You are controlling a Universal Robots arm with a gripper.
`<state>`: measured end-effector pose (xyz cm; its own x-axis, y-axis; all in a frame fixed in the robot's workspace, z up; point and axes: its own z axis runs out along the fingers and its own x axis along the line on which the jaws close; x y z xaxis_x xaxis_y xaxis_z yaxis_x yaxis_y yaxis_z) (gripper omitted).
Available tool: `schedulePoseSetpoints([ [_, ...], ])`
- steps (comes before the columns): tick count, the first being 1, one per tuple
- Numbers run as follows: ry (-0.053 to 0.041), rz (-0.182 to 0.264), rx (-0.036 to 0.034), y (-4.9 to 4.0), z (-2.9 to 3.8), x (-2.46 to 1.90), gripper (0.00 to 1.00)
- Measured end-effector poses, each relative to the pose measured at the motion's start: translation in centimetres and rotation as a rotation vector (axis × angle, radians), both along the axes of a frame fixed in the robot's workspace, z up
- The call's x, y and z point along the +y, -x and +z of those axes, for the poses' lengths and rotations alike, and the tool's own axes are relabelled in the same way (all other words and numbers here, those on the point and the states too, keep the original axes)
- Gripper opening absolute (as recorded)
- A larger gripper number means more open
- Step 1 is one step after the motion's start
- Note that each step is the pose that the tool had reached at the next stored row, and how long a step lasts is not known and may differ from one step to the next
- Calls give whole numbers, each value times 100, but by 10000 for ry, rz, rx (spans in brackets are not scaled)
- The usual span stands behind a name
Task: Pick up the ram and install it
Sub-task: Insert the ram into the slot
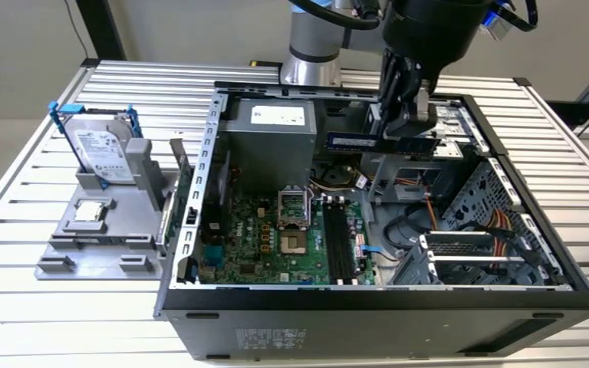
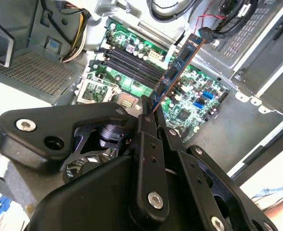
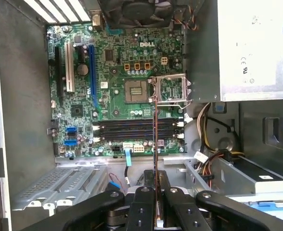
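Observation:
My gripper (image 1: 414, 132) is shut on the ram (image 1: 361, 141), a long dark blue stick held level above the open computer case (image 1: 212, 192), over its back right part. In the second wrist view the ram (image 2: 177, 70) sticks out from between the black fingers (image 2: 146, 120) and hovers over the green motherboard (image 2: 189, 103). In the first wrist view the ram (image 3: 155, 139) shows edge-on, a thin line crossing the black memory slots (image 3: 132, 130). Those slots (image 1: 337, 245) lie well below the ram, apart from it.
A silver hard drive in a blue frame (image 1: 100, 146) and a small square processor chip (image 1: 92, 211) sit on a grey holder (image 1: 80, 261) at the exterior view's left. Inside the case are the power supply (image 1: 269, 146), the open processor socket (image 1: 292, 222), cables and a drive cage (image 1: 478, 253).

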<state>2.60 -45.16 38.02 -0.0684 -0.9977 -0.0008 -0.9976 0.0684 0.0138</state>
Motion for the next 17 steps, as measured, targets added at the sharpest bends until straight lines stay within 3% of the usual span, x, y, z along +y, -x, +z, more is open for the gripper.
schedulePoseSetpoints([
  [17,0,192,-1,0,-1,126,0],
])
